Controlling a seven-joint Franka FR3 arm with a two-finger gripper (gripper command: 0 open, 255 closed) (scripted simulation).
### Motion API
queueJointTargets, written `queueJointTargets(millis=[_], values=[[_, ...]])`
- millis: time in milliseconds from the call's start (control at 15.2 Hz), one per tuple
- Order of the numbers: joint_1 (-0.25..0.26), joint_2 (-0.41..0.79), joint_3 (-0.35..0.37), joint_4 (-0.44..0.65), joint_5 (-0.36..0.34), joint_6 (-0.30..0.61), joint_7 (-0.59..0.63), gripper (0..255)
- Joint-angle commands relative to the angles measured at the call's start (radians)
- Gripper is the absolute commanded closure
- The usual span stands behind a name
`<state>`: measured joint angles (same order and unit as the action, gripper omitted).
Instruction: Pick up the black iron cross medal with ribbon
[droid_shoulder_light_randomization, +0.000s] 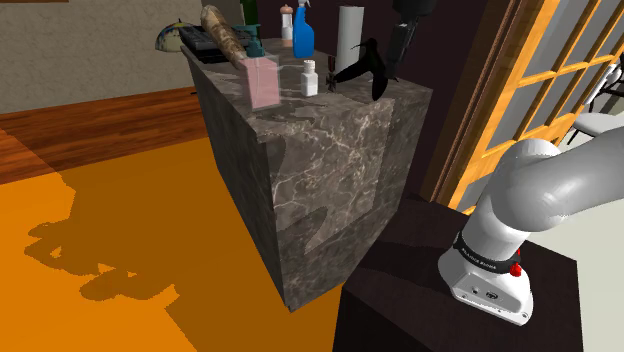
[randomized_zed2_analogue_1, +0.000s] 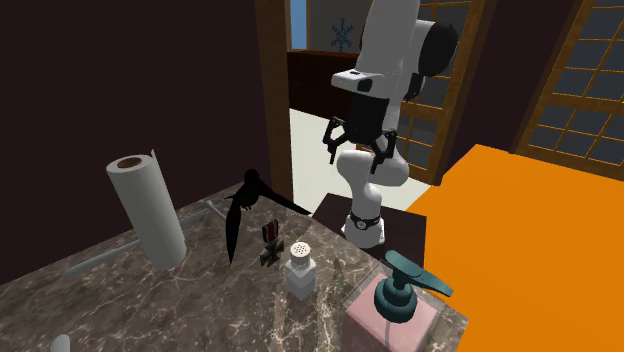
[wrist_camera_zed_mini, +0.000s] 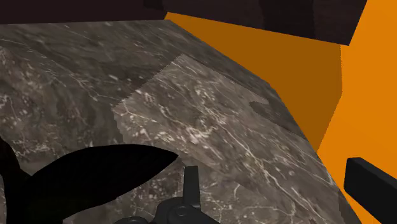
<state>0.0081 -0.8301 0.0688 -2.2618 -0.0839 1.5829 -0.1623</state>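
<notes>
Task item: medal (randomized_zed2_analogue_1: 270, 243), a dark cross with a short ribbon, standing upright on the counter top.
Medal location: between the black figure (randomized_zed2_analogue_1: 245, 205) and the white shaker (randomized_zed2_analogue_1: 300, 265), just beside the shaker, near the counter edge that faces the arm.
Gripper: gripper (randomized_zed2_analogue_1: 356, 160) is raised above the counter and well apart from the medal.
Fingers: spread wide with nothing between them; in the wrist view one finger (wrist_camera_zed_mini: 372, 184) stands far out to the side.
Counter: counter (droid_shoulder_light_randomization: 330, 180) is a block of dark veined marble.
Other items: paper roll (randomized_zed2_analogue_1: 150, 205) upright behind the black figure; pink pump bottle (randomized_zed2_analogue_1: 395, 300) with a teal head, near the shaker; blue spray bottle (droid_shoulder_light_randomization: 303, 30) at the far end.
Writing: the arm (droid_shoulder_light_randomization: 520, 200) has a dark band of small lettering near its base, too small to read. No labels legible on the bottles or the shaker.
Floor: orange floor (droid_shoulder_light_randomization: 120, 260) beside the counter.
</notes>
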Motion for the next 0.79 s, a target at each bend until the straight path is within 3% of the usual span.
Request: queueJointTargets(millis=[0,726], values=[[0.000,0.000,0.000,0.000,0.000,0.000,0.000,0],[-0.132,0.398,0.026,0.248,-0.001,0.169,0.285,0]])
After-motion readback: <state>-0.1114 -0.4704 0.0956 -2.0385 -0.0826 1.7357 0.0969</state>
